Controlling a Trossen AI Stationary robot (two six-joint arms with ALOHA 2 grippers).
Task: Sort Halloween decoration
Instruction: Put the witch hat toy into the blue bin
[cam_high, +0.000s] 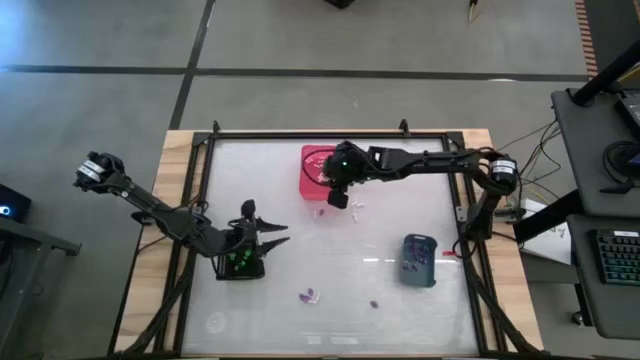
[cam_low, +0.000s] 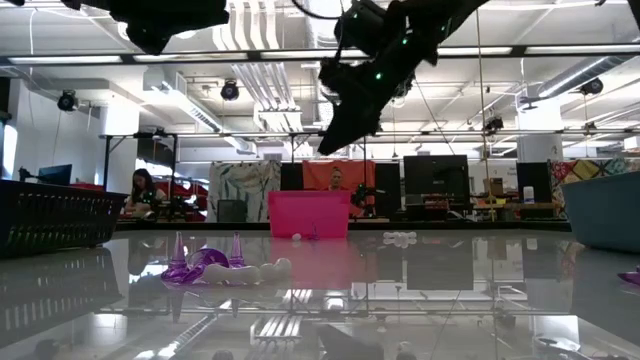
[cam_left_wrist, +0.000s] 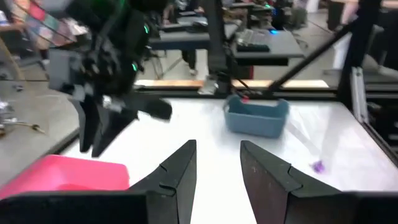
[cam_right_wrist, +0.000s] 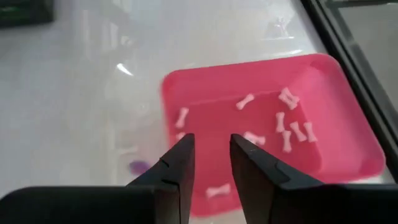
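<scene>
The Halloween decoration is tiny pieces. Several white bones (cam_right_wrist: 283, 124) lie in the pink bin (cam_right_wrist: 348, 155), and green ones (cam_high: 240, 262) lie in the black bin (cam_high: 222, 268). Purple and white pieces (cam_high: 308, 296) lie on the table's near part, more white ones (cam_high: 355, 205) and a purple one (cam_right_wrist: 138, 166) beside the pink bin. My right gripper (cam_right_wrist: 210, 140) hangs open over the pink bin's near edge, slanting down, nothing between its fingers. My left gripper (cam_left_wrist: 217, 149) stands open and about level above the black bin, empty.
A grey-blue bin (cam_high: 418, 260) stands at the near right with small pieces inside. A lone purple piece (cam_high: 375, 303) lies near the front. A dark frame (cam_high: 330, 133) rims the glossy table top. In the low view, people sit at desks far behind.
</scene>
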